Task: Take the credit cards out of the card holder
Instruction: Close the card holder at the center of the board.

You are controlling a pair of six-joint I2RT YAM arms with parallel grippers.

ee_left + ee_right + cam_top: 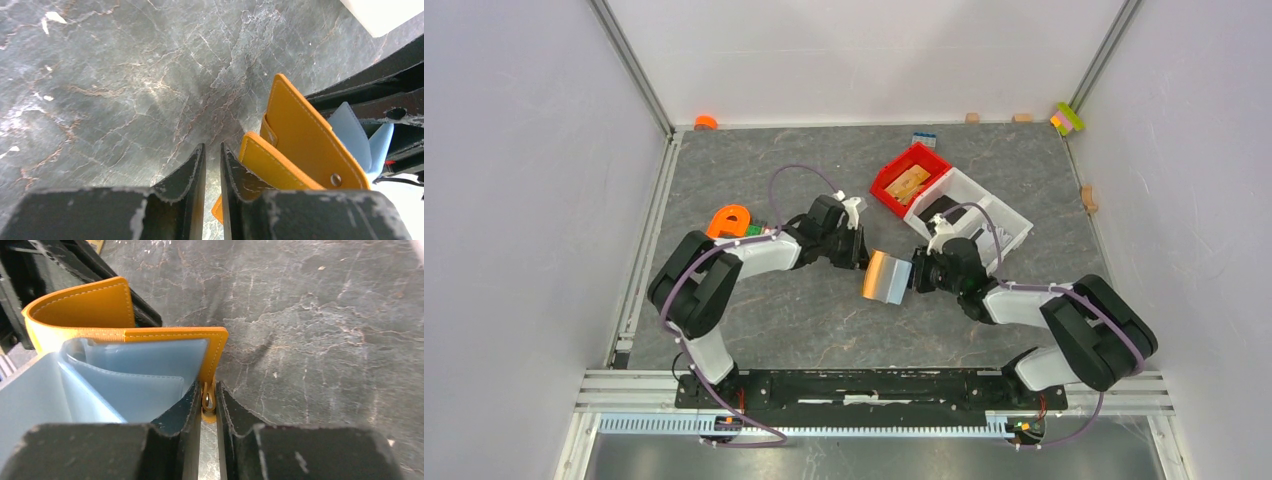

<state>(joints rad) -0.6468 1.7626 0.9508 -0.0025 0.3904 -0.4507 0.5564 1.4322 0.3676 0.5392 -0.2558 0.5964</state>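
You will find no readable text, label, brand or number here. The orange-tan folding card holder [80,305] with its pale blue lining shows only plain stitching.

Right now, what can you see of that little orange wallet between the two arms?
The card holder is a small orange-tan wallet, leather-looking with pale stitching, a metal snap and pale blue-grey pockets. It is held open over the grey table: the right claw pinches its snap tab, and the left claw is empty beside the other flap's edge.
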